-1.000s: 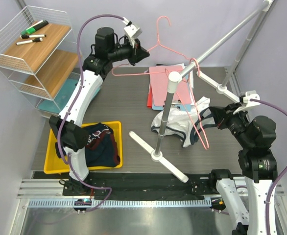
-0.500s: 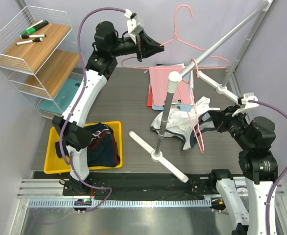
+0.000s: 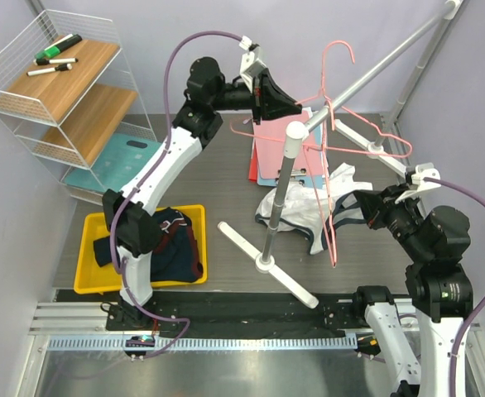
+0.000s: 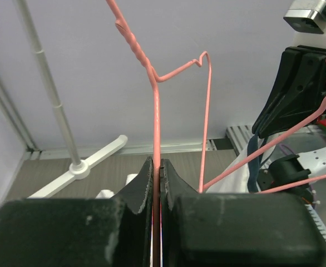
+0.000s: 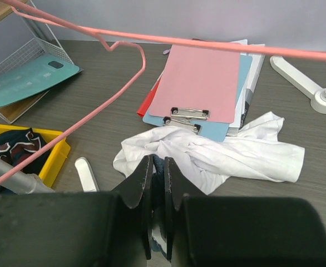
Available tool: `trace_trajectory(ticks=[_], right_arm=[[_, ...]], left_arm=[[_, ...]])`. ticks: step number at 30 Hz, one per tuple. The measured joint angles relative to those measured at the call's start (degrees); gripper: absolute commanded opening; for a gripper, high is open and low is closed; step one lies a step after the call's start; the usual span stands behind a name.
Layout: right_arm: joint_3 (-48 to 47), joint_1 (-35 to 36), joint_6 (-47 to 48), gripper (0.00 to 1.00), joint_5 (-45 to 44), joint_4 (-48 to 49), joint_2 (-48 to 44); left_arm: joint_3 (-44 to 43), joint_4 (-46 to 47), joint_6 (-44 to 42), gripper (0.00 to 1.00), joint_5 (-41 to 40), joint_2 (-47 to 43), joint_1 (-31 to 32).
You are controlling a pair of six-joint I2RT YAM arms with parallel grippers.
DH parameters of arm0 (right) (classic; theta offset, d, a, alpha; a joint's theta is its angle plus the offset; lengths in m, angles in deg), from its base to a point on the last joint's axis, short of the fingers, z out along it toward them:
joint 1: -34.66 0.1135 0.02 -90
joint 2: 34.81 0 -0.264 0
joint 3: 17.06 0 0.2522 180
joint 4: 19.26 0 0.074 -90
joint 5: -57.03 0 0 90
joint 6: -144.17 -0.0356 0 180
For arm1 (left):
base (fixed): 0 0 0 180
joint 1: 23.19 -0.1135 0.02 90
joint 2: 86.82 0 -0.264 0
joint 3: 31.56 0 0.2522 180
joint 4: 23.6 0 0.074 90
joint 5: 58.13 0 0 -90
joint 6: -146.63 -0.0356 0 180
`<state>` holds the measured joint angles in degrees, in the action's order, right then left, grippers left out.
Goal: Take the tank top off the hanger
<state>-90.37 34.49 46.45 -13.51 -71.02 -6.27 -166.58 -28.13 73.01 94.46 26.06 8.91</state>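
On the far left a wire shelf [image 3: 102, 107] holds markers, and a yellow bin [image 3: 87, 279] of dark clothes sits near its foot; no writing on any of them is legible.

The left end effector [image 3: 290, 104] is raised over the far side of the table [image 3: 201, 165]. Its fingers are pressed fully together on the wire of the pink hanger [image 4: 156, 122], which hangs bare with its hook close to the slanting rail [image 3: 375, 69].

Just right of the rack's upright, the white tank top [image 3: 296, 211] lies crumpled on the table. It sits near the pink clipboard [image 5: 205, 83], which shows no label.

On the right, the right end effector [image 5: 158, 161] is raised well above the table at the garment's right edge. Its fingers are nearly closed, and what looks like a strip of the dark trim is pinched between them.

Judging by this, the removal itself looks done, since the held hanger carries no cloth. What remains is tidying. The left arm needs to lift the hook over the rail, settle it and let go. The right arm needs only to let go of the fabric without dragging it off the table.
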Motion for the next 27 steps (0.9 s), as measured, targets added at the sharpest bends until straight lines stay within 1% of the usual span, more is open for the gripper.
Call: trace_trajectory(ticks=[4, 13, 22, 24, 27], right_arm=[[0.46, 0.0, 0.0, 0.01, 0.17, -0.28, -1.36], [0.92, 0.0, -0.15, 0.01, 0.79, -0.68, -1.9], [0.98, 0.0, -0.15, 0.01, 1.07, -0.7, -1.79], [0.98, 0.0, -0.15, 0.01, 1.14, -0.68, -1.51], [0.96, 0.0, -0.15, 0.01, 1.2, -0.68, -0.74]], left_arm=[[1.79, 2.6, 2.6, 0.0, 0.42, -0.02, 1.9], [-1.11, 4.94, 4.2, 0.0, 1.16, 0.0, 3.89], [-7.69, 6.93, 4.7, 0.0, 3.76, 1.38, 4.28], [-9.57, 7.28, 4.76, 0.0, 5.18, 2.73, 4.31], [-14.93, 7.26, 5.51, 0.0, 8.0, 7.02, 4.31]])
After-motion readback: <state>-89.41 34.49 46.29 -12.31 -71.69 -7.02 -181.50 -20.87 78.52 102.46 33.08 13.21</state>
